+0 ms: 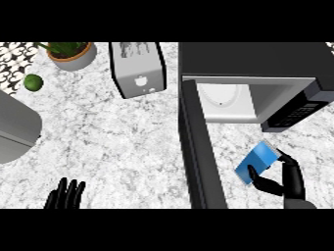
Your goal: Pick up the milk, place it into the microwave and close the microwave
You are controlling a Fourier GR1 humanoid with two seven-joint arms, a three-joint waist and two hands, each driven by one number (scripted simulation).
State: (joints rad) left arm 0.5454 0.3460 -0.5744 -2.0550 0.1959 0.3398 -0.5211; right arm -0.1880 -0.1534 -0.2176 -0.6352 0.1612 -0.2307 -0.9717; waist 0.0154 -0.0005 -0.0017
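Marble counter (111, 132) underneath everything. At upper right, black microwave (260, 78), cavity exposed and white inside, its door (198, 147) swung wide open and reaching down toward the view's lower edge. At far left, large grey rounded appliance (3, 125). Near top centre, silver toaster (137, 68); left of it a potted plant (72, 53), and a green lime (33, 82) below that.

Right hand (289, 179) entering from lower right, just right of the open door, fingers and thumb curled round the milk (257, 162), gripping its right side. Blue carton held in front of the microwave's opening, outside the cavity, tilted: long axis diagonal, top toward upper right, base toward lower left.

Left hand (64, 196) at lower left edge, fingers straight and up, resting, holding nothing.
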